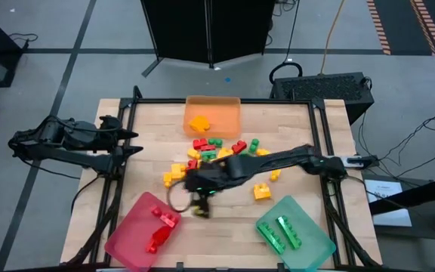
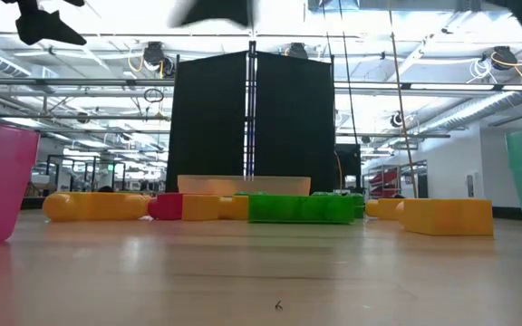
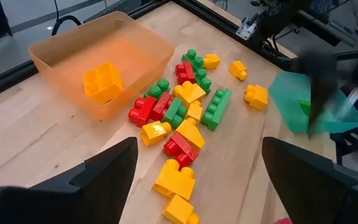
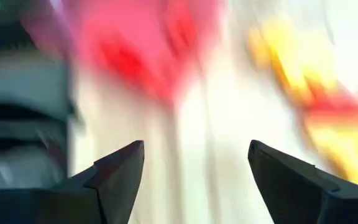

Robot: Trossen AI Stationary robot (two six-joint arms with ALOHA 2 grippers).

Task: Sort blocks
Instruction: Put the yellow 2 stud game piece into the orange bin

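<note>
Red, green and yellow blocks (image 1: 217, 155) lie loose at the middle of the table, in front of an orange tray (image 1: 212, 106) that holds an orange block (image 1: 198, 123). My right gripper (image 1: 199, 208) hangs open above the bare wood near the pile's near left end, beside the red tray (image 1: 131, 234); nothing shows between its fingers (image 4: 120, 168). Red blocks (image 1: 161, 227) lie in that tray, green blocks (image 1: 282, 230) in the green tray (image 1: 316, 245). My left gripper (image 1: 137, 142) waits open at the table's left edge.
A single yellow block (image 1: 262, 192) lies apart from the pile, just beyond the green tray. Bare wood shows between the red and green trays along the near edge. A black frame (image 1: 319, 143) runs round the table.
</note>
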